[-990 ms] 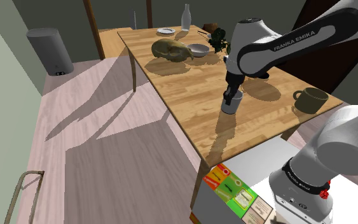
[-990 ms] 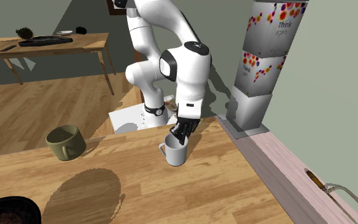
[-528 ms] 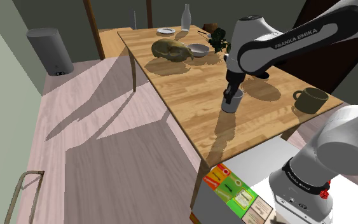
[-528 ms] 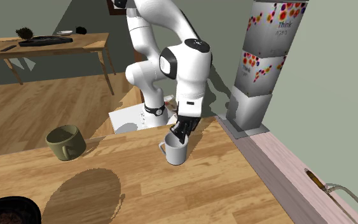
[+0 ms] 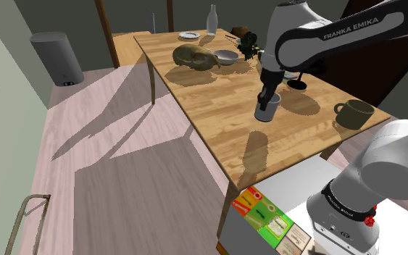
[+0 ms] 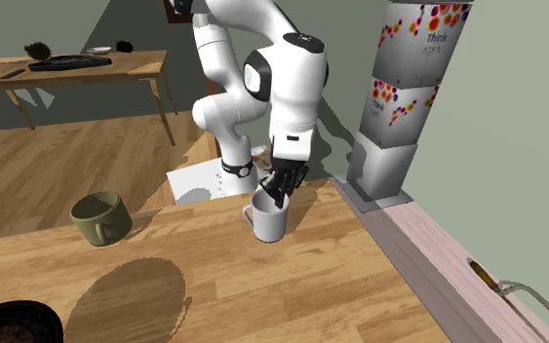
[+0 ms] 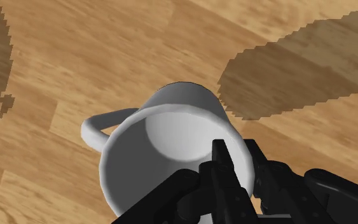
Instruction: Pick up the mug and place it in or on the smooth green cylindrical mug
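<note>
A plain grey-white mug (image 5: 266,111) hangs a little above the wooden table (image 5: 217,109), its shadow lying apart from it on the wood. My gripper (image 5: 269,98) is shut on the mug's rim, one finger inside the cup and one outside. In the wrist view the mug (image 7: 171,137) is seen from above, its handle pointing away from my gripper (image 7: 234,156). In the second exterior view the mug (image 6: 268,220) hangs under my gripper (image 6: 278,189). The olive-green mug (image 5: 354,112) stands upright near the table's corner by the stand, also visible as the green mug (image 6: 101,216).
At the table's far end sit an olive lump (image 5: 195,56), a grey bowl (image 5: 227,56), a small plant (image 5: 249,45), a bottle (image 5: 211,20) and a plate (image 5: 189,35). A grey bin (image 5: 56,59) stands on the floor. A patterned column (image 6: 409,88) rises beside the table.
My gripper has risen with the mug in it, lifting the mug off the table; its shadow now lies apart from it. The green mug has not moved.
</note>
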Motion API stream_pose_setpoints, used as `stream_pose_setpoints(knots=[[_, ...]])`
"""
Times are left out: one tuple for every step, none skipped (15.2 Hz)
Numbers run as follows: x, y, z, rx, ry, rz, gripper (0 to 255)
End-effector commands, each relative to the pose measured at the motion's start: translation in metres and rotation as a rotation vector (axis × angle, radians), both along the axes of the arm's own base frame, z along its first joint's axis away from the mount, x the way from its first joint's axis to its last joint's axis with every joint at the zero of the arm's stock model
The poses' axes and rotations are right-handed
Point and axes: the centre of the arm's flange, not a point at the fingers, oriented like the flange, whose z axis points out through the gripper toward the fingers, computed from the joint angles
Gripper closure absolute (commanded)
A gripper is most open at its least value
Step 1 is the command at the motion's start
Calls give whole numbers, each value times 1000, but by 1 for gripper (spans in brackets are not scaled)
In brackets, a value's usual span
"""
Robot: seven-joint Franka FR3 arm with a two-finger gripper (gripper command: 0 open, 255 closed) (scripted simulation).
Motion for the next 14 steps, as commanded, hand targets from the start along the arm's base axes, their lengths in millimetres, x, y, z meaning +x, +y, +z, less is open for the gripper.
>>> stream_pose_setpoints(knots=[[0, 0, 11, 0, 0, 0, 255], [0, 0, 16, 0, 0, 0, 255], [0, 0, 22, 0, 0, 0, 255], [0, 0, 27, 0, 0, 0, 255], [0, 0, 32, 0, 0, 0, 255], [0, 0, 37, 0, 0, 0, 255], [0, 0, 43, 0, 0, 0, 255], [0, 0, 48, 0, 0, 0, 255], [0, 0, 53, 0, 0, 0, 255], [0, 0, 58, 0, 0, 0, 255], [0, 0, 64, 0, 0, 0, 255], [0, 0, 69, 0, 0, 0, 255], [0, 0, 74, 0, 0, 0, 255], [0, 0, 80, 0, 0, 0, 255]])
